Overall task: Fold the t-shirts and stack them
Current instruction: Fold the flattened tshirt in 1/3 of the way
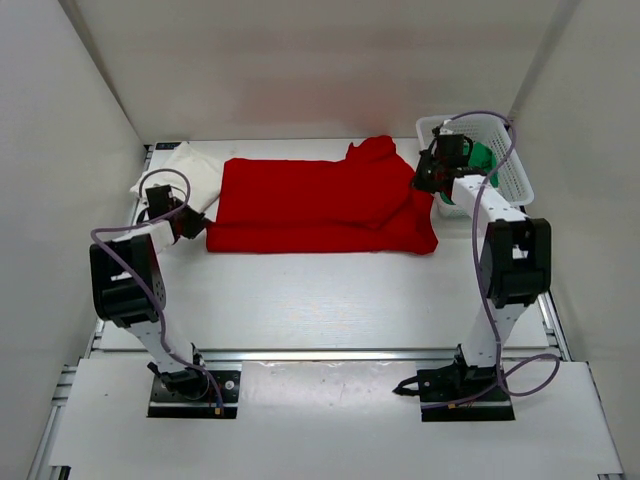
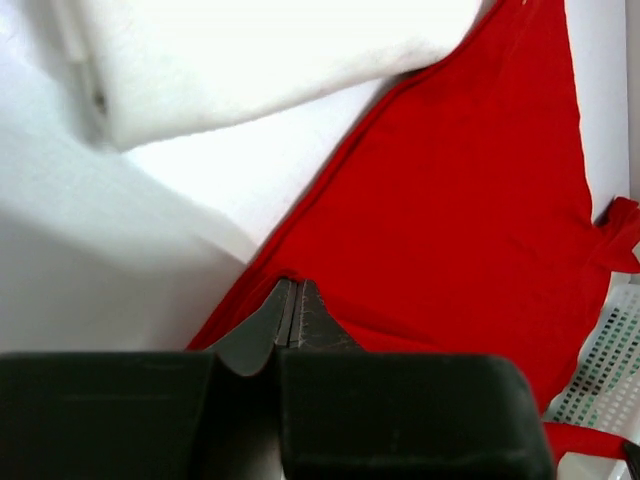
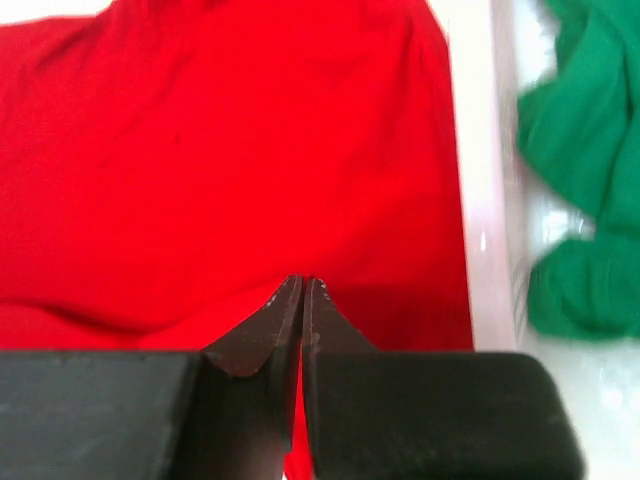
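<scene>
The red t-shirt [image 1: 320, 205] lies spread wide across the back of the table, partly folded. My left gripper [image 1: 197, 224] is at its near-left corner, and in the left wrist view [image 2: 294, 284] the jaws are shut with the puckered red hem [image 2: 460, 200] at their tips. My right gripper [image 1: 420, 180] is at the shirt's right edge, shut, with red cloth [image 3: 200, 150] showing between its jaws [image 3: 303, 282]. The cream-white t-shirt [image 1: 190, 175] lies folded at the back left [image 2: 260, 60]. The green t-shirt [image 1: 483, 157] is bunched in the basket [image 3: 580, 150].
The white mesh basket [image 1: 515, 175] stands at the back right, its wall [image 3: 480, 200] right beside the red shirt's edge; it also shows in the left wrist view [image 2: 610, 360]. White walls enclose the table on the left, the back and the right.
</scene>
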You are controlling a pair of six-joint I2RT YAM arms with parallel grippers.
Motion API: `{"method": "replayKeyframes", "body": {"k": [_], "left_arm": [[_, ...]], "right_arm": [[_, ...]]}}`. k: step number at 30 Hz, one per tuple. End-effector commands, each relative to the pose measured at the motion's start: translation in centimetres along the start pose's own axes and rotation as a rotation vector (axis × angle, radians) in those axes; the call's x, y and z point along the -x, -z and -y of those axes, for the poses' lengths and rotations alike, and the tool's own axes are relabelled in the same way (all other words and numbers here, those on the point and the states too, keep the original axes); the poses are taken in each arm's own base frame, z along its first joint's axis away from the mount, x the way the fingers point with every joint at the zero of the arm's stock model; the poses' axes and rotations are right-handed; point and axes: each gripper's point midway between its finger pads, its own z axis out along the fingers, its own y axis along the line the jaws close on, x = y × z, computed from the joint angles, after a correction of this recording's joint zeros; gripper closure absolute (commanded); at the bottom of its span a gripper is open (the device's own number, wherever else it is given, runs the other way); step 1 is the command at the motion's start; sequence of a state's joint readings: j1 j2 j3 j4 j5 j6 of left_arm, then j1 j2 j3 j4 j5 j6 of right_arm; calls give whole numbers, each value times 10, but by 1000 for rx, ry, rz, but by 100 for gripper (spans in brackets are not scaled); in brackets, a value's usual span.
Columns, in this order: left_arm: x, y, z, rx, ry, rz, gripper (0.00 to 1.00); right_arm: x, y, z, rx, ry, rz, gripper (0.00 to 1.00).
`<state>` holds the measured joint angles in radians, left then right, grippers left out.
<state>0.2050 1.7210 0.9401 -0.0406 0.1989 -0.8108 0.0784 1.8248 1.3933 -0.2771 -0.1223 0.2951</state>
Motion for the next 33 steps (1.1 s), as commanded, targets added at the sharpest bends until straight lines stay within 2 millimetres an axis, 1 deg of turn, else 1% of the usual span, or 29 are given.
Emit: {"method": "replayKeyframes", "body": {"k": [1, 2, 3, 4, 5, 6, 8, 10, 11, 12, 13, 14, 15, 16, 17, 18, 19, 20, 21, 22, 23, 24, 25, 26, 28, 29, 31, 32, 33], "left_arm": [[13, -4, 22, -54, -26, 16, 93], [13, -6, 21, -59, -35, 7, 88], [14, -6, 26, -70, -37, 13, 79], [16, -5, 25, -71, -34, 10, 71], [17, -1, 27, -79, -37, 9, 65], [19, 6, 28, -83, -55, 19, 57], [18, 18, 22, -68, -79, 33, 50], [2, 29, 7, -46, -82, 33, 50], [-2, 36, 11, -61, -85, 45, 49], [-15, 41, 6, -63, -85, 27, 49], [-28, 41, -4, -53, -81, 0, 49], [-35, 43, -6, -53, -80, -20, 51], [-46, 43, -21, -19, -71, -40, 51], [-48, 46, -26, -12, -65, -47, 52], [-55, 47, -34, -2, -47, -59, 52], [-50, 49, -38, 1, -36, -36, 52], [-53, 50, -45, 19, -23, -28, 51], [-56, 48, -47, 24, -22, -35, 51], [-56, 47, -49, 34, -23, -34, 50], [-59, 43, -50, 43, -20, -46, 49], [-64, 39, -50, 40, -29, -59, 48], [-59, 38, -50, 46, -2, -53, 46], [-63, 31, -49, 32, 1, -71, 46], [-61, 25, -50, 28, 12, -69, 45], [-65, 19, -49, 26, 40, -92, 46], [-64, 15, -46, 18, 37, -91, 47], [-65, 12, -43, 8, 36, -95, 57], [-65, 10, -44, 11, 33, -100, 69], [-64, 9, -39, 1, 27, -95, 77]], "right_arm": [[26, -15, 4, -20, 36, 41, 100], [35, -16, -3, -2, 41, 57, 100], [35, -22, -1, -8, 32, 52, 100], [42, -26, 2, -19, 38, 61, 93], [49, -25, -3, -11, 38, 70, 85], [48, -29, -4, -10, 57, 56, 72], [49, -21, -7, -27, 76, 42, 52], [55, -1, -13, -39, 86, 79, 50], [42, 9, -9, -50, 67, 78, 53], [9, 8, -4, -62, 61, 32, 60], [18, 27, -18, -18, 53, 110, 77], [-15, 24, -12, -3, 18, 77, 95], [-31, 42, -13, 29, -18, 94, 100], [-43, 46, -14, 50, -36, 92, 100], [-71, 50, -12, 83, -59, 73, 100], [-94, 49, -5, 82, -71, 63, 100], [-98, 55, -6, 88, -95, 76, 100], [-108, 59, -1, 81, -125, 85, 100], [-123, 60, 8, 64, -154, 76, 94], [-121, 63, 15, 58, -169, 97, 90], [-132, 62, 22, 48, -206, 89, 80], [-137, 62, 33, 29, -228, 86, 71], [-142, 62, 42, 7, -241, 78, 67], [-143, 58, 46, -6, -248, 72, 60], [-145, 52, 52, -8, -269, 65, 53], [-138, 51, 64, -31, -297, 87, 52], [-135, 43, 73, -60, -313, 95, 49], [-133, 39, 79, -75, -323, 96, 49], [-132, 35, 81, -81, -325, 99, 49]]}}
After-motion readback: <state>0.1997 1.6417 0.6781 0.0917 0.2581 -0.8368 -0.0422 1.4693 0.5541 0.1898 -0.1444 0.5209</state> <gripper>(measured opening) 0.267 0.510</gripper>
